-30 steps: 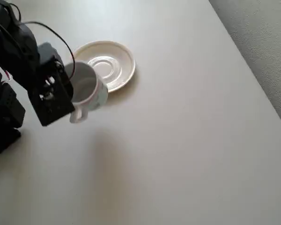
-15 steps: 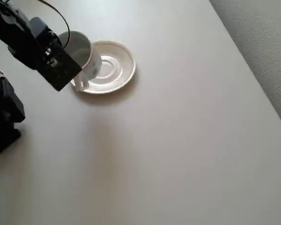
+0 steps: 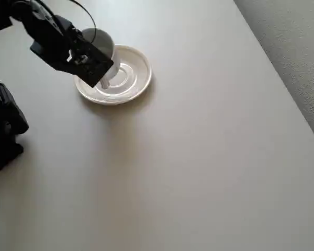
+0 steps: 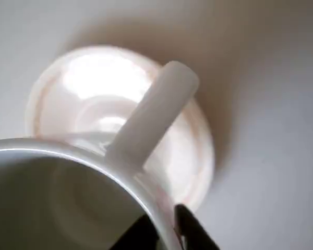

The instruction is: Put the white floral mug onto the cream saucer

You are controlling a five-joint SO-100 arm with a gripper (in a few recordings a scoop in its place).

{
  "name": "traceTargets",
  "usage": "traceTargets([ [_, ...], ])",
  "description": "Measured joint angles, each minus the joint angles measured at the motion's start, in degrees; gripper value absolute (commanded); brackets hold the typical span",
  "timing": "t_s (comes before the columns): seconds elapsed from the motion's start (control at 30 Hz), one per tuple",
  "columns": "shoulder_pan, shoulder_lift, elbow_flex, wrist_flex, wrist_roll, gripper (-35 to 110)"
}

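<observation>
— Overhead view: we see the gripper (image 3: 91, 65) clenched on the white floral mug (image 3: 100, 44), over the cream saucer (image 3: 133, 78) near the tabletop's (image 3: 199, 157) far left corner.
— Agreed; our wrist view shows its handle (image 4: 154, 112) above the saucer.

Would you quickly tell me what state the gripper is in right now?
Gripper: shut on the mug, held over the saucer.
</observation>
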Motion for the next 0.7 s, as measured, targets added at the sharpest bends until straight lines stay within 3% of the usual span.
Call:
traceTargets([
  [0.7, -0.62, -12.57, -0.44, -9.58, 0.18, -2],
])
